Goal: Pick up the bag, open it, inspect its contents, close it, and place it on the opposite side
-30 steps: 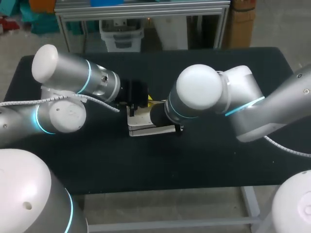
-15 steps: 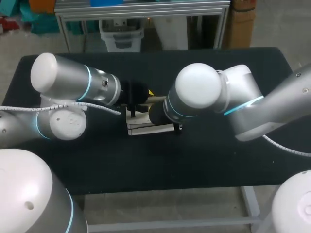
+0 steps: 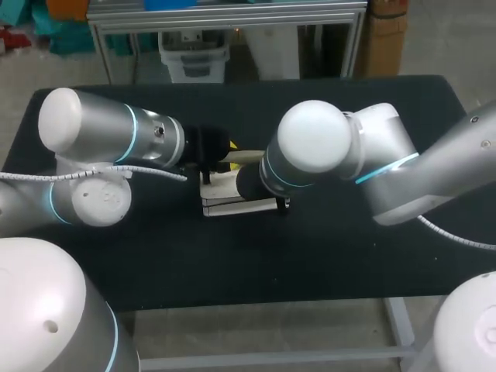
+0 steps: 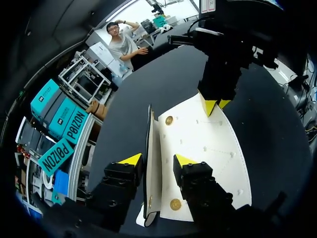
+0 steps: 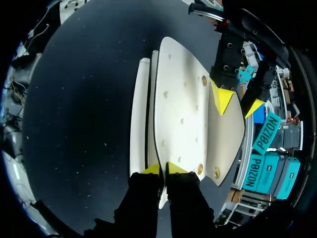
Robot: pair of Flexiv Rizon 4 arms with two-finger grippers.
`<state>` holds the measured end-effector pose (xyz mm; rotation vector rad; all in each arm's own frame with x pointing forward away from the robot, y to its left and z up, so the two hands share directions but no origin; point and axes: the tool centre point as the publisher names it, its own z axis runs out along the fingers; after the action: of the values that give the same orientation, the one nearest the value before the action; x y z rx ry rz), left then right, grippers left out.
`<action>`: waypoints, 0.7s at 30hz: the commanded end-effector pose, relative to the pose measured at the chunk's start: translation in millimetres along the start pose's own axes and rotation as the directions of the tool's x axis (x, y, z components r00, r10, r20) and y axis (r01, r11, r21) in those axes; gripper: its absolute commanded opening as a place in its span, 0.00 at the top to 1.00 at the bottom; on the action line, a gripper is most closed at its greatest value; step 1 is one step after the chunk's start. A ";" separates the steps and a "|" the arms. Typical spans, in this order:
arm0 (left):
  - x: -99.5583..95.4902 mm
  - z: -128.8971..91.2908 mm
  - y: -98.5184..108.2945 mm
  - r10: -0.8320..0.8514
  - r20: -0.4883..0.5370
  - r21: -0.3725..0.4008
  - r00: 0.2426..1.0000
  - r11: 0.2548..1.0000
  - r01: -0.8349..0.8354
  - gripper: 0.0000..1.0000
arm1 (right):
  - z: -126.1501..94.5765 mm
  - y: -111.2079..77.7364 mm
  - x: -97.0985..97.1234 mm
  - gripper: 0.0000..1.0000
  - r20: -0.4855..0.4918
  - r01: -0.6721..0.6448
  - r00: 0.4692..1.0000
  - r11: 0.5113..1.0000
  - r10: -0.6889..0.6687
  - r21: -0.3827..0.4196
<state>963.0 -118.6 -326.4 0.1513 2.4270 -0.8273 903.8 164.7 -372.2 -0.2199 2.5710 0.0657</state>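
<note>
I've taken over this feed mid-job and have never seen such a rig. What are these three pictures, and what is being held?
Two robot arms work at a black table. The head view looks down from above and behind them. Each round picture comes from a camera on one arm's wrist, looking along its yellow-tipped fingers. A white bag lies mid-table. The right gripper is pinched shut on one end of it. The left gripper is at the other end, open, with an edge of the bag between its fingers.

The bag [image 4: 208,148] is creamy white with gold snaps [image 4: 169,120] and rows of small dimples — the table [image 3: 349,256] beneath it black.
</note>
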 end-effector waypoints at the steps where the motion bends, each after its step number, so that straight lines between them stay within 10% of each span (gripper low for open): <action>1: -4.1 4.3 1.0 -0.012 0.001 -0.015 1.000 1.000 0.012 0.60 | 0.0 2.3 -0.2 1.00 -0.001 0.002 1.000 1.000 -0.002 0.007; 10: -6.1 2.2 1.0 -0.024 0.003 -0.026 1.000 0.999 0.024 0.77 | 0.9 1.4 -0.3 1.00 -0.004 0.004 1.000 1.000 -0.004 0.008; 21: -13.0 -2.6 3.3 -0.035 0.023 -0.045 0.999 0.998 0.036 0.53 | 2.2 0.2 -0.7 1.00 -0.006 0.006 1.000 1.000 -0.006 0.007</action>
<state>975.2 -113.3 -321.1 0.0879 2.4339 -0.7918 904.6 163.9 -373.0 -0.2243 2.5746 0.0589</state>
